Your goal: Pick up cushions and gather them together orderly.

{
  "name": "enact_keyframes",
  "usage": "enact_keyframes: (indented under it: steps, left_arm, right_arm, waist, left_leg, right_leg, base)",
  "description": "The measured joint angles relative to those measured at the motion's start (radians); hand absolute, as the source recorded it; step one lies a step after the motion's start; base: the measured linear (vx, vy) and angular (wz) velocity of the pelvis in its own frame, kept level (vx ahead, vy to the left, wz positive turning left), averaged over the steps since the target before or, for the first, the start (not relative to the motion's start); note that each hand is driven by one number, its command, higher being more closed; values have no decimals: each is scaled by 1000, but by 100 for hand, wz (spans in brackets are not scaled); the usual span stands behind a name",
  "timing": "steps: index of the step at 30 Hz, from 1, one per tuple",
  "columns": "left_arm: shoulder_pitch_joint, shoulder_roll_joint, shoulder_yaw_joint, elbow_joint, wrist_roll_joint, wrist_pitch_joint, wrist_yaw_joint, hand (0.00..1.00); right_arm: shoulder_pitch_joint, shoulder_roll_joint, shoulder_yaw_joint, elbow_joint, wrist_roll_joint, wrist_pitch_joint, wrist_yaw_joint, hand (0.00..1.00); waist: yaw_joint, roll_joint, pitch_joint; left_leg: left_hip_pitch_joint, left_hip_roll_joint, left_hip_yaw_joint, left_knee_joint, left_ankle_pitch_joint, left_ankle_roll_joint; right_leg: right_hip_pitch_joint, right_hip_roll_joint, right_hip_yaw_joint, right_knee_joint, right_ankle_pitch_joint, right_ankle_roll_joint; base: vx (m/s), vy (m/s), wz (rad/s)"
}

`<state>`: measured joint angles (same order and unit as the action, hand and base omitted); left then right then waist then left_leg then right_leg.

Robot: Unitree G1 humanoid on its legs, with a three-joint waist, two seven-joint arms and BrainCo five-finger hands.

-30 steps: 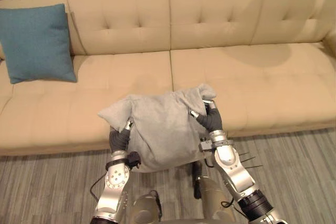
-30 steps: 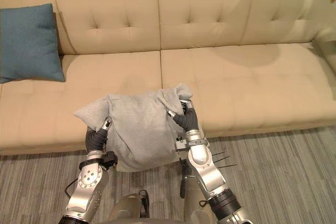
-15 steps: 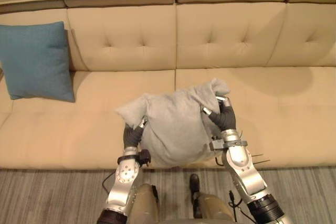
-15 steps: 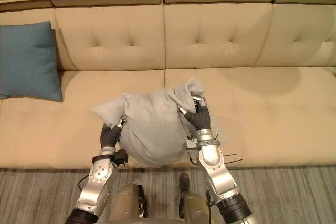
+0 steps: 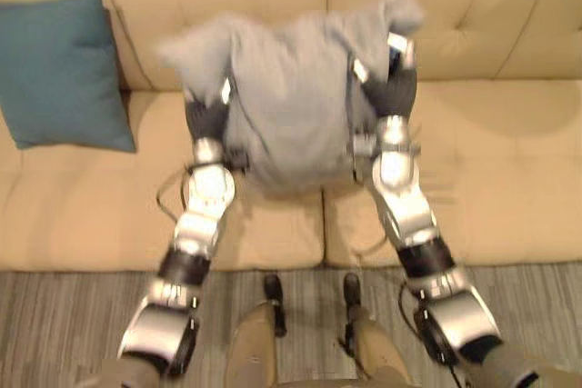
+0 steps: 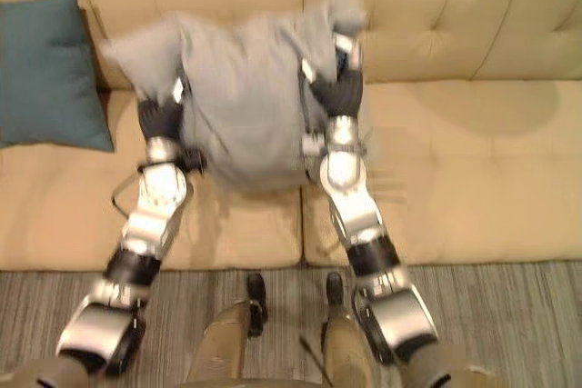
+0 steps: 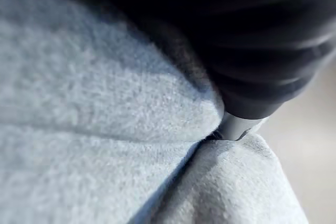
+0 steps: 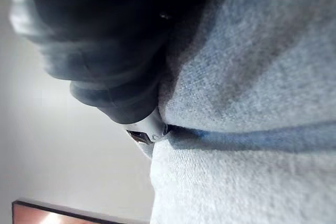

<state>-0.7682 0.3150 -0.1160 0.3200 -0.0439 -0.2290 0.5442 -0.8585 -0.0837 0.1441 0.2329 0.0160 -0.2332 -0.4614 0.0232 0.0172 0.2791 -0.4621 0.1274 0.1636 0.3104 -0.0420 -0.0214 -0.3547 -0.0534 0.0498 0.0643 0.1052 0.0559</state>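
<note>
Grey cushion [image 5: 291,102] clutched between curled left hand [image 5: 209,118] and curled right hand [image 5: 396,88].

Crumpled grey cushion [image 5: 291,97] is aloft; teal cushion [image 5: 59,70] leans upright against sofa back [image 5: 491,15].

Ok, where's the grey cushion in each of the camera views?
Left eye view: grey cushion at upper centre, gripped between left hand and right hand.
Right eye view: grey cushion at upper centre-left.
Left wrist view: grey cushion creased beside the hand's dark cover.
Right wrist view: grey cushion beside the dark cover.
Shared landmark: teal cushion at the left of both eye views; wrist views match by their hands.
</note>
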Motion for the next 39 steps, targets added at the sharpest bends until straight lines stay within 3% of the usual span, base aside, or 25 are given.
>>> enact_keyframes:
  steps: [4, 10, 13, 14, 17, 18, 28, 33, 37, 39]
  left_arm:
    - [-280, 52, 27, 109, 85, 8, 72, 100]
    - [-531, 56, 67, 300, 93, 10, 95, 100]
    - [-613, 52, 70, 416, 68, 9, 87, 100]
    - [-628, 52, 71, 442, 51, 8, 86, 100]
    - [-647, 52, 90, 466, 12, -5, 81, 100]
    - [-653, 53, 93, 466, 6, -12, 81, 0]
    - [-673, 151, 127, 474, -82, -32, 21, 0]
    - [-656, 260, 131, 471, -140, -31, -47, 0]
    - [-533, 330, 194, 348, -207, -38, -90, 0]
    - [-474, 352, 216, 323, -243, -44, -112, 0]
  right_arm:
    - [-243, -6, -91, 148, -71, -2, -77, 100]
    - [-474, -29, -151, 364, -146, 21, -170, 100]
    - [-570, -62, -152, 470, -166, 48, -176, 100]
    - [-601, -72, -151, 501, -176, 49, -176, 0]
    - [-649, -87, -149, 526, -197, 53, -183, 0]
    - [-653, -90, -149, 526, -204, 53, -189, 0]
    - [-666, -219, -146, 486, -199, 56, -214, 0]
    - [-629, -346, -169, 385, -46, 41, -182, 0]
    - [-500, -447, -207, 264, 75, 30, -117, 0]
    - [-424, -473, -226, 206, 143, 15, -80, 0]
  waist:
    - [-4, -6, 78]
    - [-5, -7, 130]
    - [-13, -6, 146]
    - [-13, -6, 158]
    - [-12, -7, 177]
    - [-10, -7, 177]
    - [-11, -8, 187]
    - [-13, -8, 188]
    - [-9, -8, 188]
    - [-9, -8, 188]
  left_leg:
    - [-55, -7, -16, -65, 71, -1]
    - [-121, -14, -35, -229, 197, -17]
    - [-165, -14, -49, -301, 250, -22]
    - [-177, -12, -50, -316, 261, -26]
    - [-213, -7, -52, -333, 274, -30]
    - [-215, -6, -52, -342, 280, -34]
    - [-243, -5, -50, -352, 280, -35]
    - [-239, 1, -46, -347, 280, -35]
    - [-217, 9, -36, -338, 280, -35]
    - [-199, 5, -33, -337, 279, -36]
  right_leg:
    - [-74, 2, -15, -3, 25, -5]
    - [-196, 3, -43, -20, 58, -20]
    - [-260, 10, -59, -33, 73, -24]
    - [-277, 12, -62, -33, 77, -26]
    - [-319, 17, -68, -35, 81, -27]
    - [-325, 17, -70, -35, 81, -27]
    - [-358, 18, -73, -34, 81, -27]
    - [-358, 18, -75, -24, 81, -27]
    - [-357, 21, -80, 24, 80, -26]
    - [-353, 16, -77, 58, 49, -27]
  base:
    - [-114, -69, 13]
    - [-57, -65, 11]
    - [-36, -46, 9]
    - [-16, -31, 1]
    - [0, 0, 0]
    - [0, 0, 0]
    - [28, 51, 0]
    - [6, 58, -2]
    - [-11, 44, -3]
    - [-35, 26, 8]
